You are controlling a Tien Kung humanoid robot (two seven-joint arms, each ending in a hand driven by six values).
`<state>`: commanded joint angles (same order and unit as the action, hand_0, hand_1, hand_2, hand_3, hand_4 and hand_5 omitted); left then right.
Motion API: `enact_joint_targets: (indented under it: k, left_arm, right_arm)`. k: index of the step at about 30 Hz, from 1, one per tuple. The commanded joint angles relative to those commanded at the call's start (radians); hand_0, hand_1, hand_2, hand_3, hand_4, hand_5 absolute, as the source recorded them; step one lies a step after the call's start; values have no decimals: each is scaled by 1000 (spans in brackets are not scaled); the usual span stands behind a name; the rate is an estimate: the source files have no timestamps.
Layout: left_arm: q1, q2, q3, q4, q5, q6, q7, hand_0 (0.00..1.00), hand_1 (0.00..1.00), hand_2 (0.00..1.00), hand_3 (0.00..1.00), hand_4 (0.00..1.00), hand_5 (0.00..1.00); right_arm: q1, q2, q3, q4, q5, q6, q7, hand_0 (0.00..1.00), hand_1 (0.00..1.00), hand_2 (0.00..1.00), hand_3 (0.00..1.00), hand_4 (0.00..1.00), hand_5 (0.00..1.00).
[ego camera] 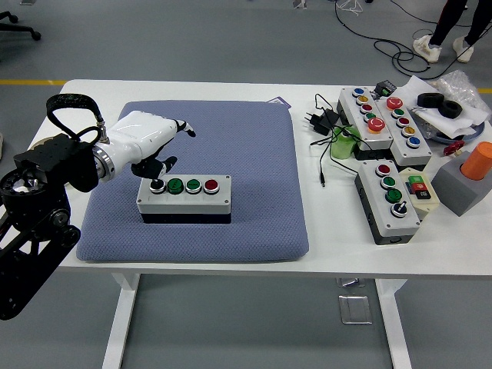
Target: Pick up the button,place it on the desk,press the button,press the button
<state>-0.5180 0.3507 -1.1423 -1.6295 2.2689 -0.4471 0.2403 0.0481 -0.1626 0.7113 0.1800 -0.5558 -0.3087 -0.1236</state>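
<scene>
Sitting on a blue mat (231, 154) is a grey button box (184, 198) with four buttons in a row on top: black, green, green and red. The mat lies flat on a white table (77, 96), and the box is on the front part of the mat, a bit left of the middle.

The left hand (150, 138) is white and comes in from the left on a black arm. It is over the left end of the box. Its fingers are loose and spread, and it holds nothing. One finger points out to the right, up over the mat. A dark fingertip (159, 173) points to the right above the black button (157, 185). It is very close, but I cannot tell if it is touching. A black strap loops up behind the wrist.

The right hand is not in the picture.

On the right side of the table are more button boxes. Two long ones (380, 115) lie side by side near the back, and another one (388, 200) lies closer to the front. A green cup (344, 144) stands beside them, with black cords and a plug (321, 121) next to it. An orange cup (477, 160) sits on a grey block (460, 187) at the far right edge. A small tray (38, 157) rests at the left edge.

A person's legs and shoes (442, 48) show at the top right, on the floor.
</scene>
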Motion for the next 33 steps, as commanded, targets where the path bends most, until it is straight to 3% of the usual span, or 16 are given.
enact_joint_targets:
  k: [3, 4, 7, 8, 9, 14, 15, 18, 21, 22, 25, 27, 28, 33]
  left_arm:
    - [10, 0, -32, -3, 0, 54, 28, 116, 96, 142, 891, 974, 739]
    - [15, -2, -50, 2, 0, 88, 42, 242, 302, 341, 988, 991, 998]
    - [21, -4, -72, 15, -10, 189, 54, 242, 302, 341, 988, 991, 998]
    - [24, -4, -80, 26, -52, 233, 52, 242, 302, 341, 988, 991, 998]
    - [27, -5, -85, 33, -91, 272, 48, 567, 723, 828, 998, 972, 998]
    - [31, -8, -98, 71, -289, 481, 10, 567, 723, 828, 998, 972, 998]
    - [32, -10, -102, 84, -326, 519, -6, 793, 898, 994, 998, 933, 998]
    - [35, -13, -114, 120, -451, 643, -51, 793, 898, 994, 998, 933, 998]
    - [43, -15, -123, 157, -575, 736, -88, 793, 898, 994, 998, 933, 998]
    - [49, -15, -125, 171, -620, 753, -104, 826, 919, 998, 990, 844, 998]
    - [61, -15, -129, 197, -744, 779, -152, 826, 919, 998, 990, 844, 998]
    - [73, -16, -136, 217, -828, 759, -182, 826, 919, 998, 990, 844, 998]
    - [78, -15, -140, 226, -874, 743, -195, 807, 899, 959, 940, 775, 998]
    - [104, -14, -154, 262, -1082, 677, -232, 807, 899, 959, 940, 775, 998]
  right_arm:
    - [-3, 0, 1, 0, -2, 0, -1, 630, 474, 529, 583, 265, 10]
    - [-4, 0, 2, 0, -3, 0, -1, 630, 474, 529, 583, 265, 10]
    - [-5, 1, 2, 0, -4, 0, -2, 630, 474, 529, 583, 265, 10]
    - [-6, 1, 2, 0, -4, 0, -1, 630, 474, 529, 583, 265, 10]
    - [-6, 1, 1, 0, -3, 0, -1, 631, 474, 530, 582, 265, 10]
    - [-3, 0, 1, 0, -3, 0, 0, 631, 474, 530, 582, 265, 10]
    - [-2, 0, 1, 0, -2, 0, 0, 631, 474, 530, 583, 265, 10]
    - [-1, 0, 2, 0, -2, 0, 0, 631, 474, 530, 583, 265, 10]
    - [1, 1, 2, 0, -1, 0, 0, 631, 474, 530, 583, 265, 10]
    - [1, 1, 2, 0, -1, 0, 0, 631, 474, 530, 583, 265, 10]
    - [1, 1, 2, 0, -1, 0, 0, 631, 474, 530, 583, 265, 10]
    - [2, 1, 4, 0, -4, 0, -1, 631, 474, 530, 583, 265, 10]
    - [2, 2, 5, 0, -5, 1, -2, 631, 474, 530, 583, 265, 10]
    - [4, 3, 4, 0, -2, 0, -1, 631, 474, 530, 583, 265, 10]
